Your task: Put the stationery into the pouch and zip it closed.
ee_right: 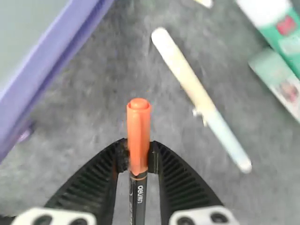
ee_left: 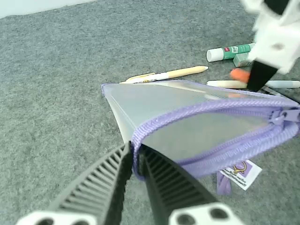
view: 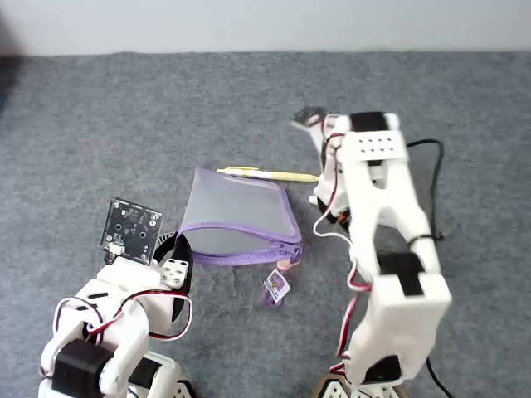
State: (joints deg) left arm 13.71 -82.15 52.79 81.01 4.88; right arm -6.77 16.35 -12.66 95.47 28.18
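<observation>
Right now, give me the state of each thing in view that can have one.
pouch, unzipped, mouth held open
left gripper, shut on the pouch's zipper end
right gripper, shut on the orange-capped pen
orange-capped pen, capped, held outside the pouch
yellow pen, lying loose beside the pouch
glue stick, lying loose, outside the pouch

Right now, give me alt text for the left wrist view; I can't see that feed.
The left gripper is shut on a corner of the pouch, whose purple zip looks open. Beyond it on the grey mat lie a yellow pen, a glue stick and more pens, with the right arm over them holding an orange pen.
</observation>
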